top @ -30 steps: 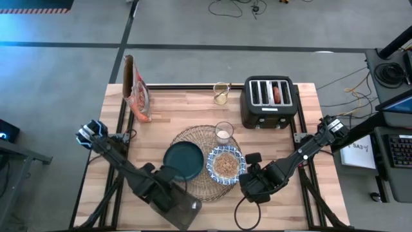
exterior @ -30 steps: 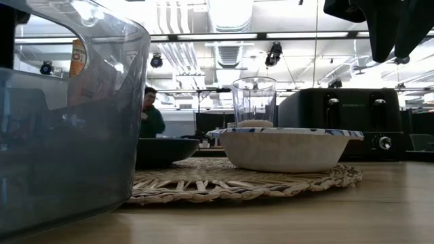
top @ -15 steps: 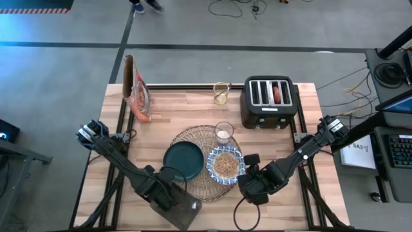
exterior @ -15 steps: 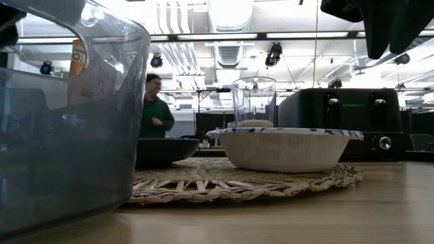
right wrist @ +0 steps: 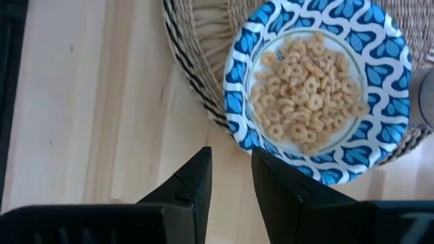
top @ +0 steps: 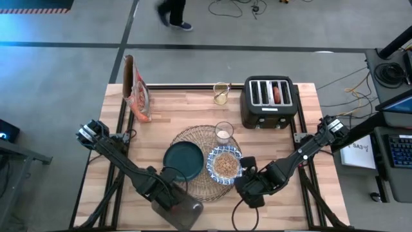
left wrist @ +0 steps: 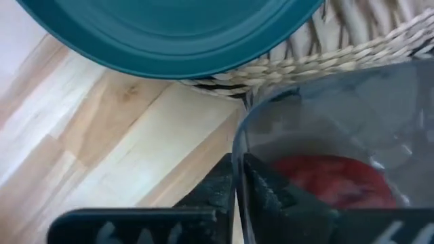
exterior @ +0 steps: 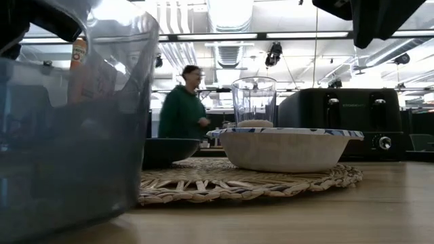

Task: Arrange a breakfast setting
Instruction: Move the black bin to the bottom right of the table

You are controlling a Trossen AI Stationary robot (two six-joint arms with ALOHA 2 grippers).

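Observation:
A round woven placemat [top: 198,183] lies mid-table. On it rest a dark teal plate [top: 183,160], a blue-and-white bowl [top: 225,164] of cereal rings and a small clear glass [top: 223,132]. At the near edge stands a clear plastic tub [top: 188,210] with something red [left wrist: 332,179] inside. My left gripper [top: 170,193] points down at the tub's rim and is shut on its wall. My right gripper [right wrist: 230,159] hovers open above the bare wood just right of the bowl [right wrist: 319,88], holding nothing. My left gripper pinches the clear tub's wall at its rim [left wrist: 237,146], on the side nearest the plate. One finger [left wrist: 217,186] is outside the tub and the other finger [left wrist: 268,193] inside. The fingers come from above, pointing down. The tub's base stands on the table.
A black four-slot toaster [top: 269,102] stands at the far right, a small jar [top: 221,93] beside it. A cereal bag [top: 136,90] and an orange thing [top: 141,116] lie at the far left. A person [exterior: 183,112] walks beyond the table.
My left gripper has sunk onto the tub's rim and shut on its wall; the tub has shifted a little in the low view. My right gripper has tipped slightly over the bowl's right side. A person has walked across behind the table.

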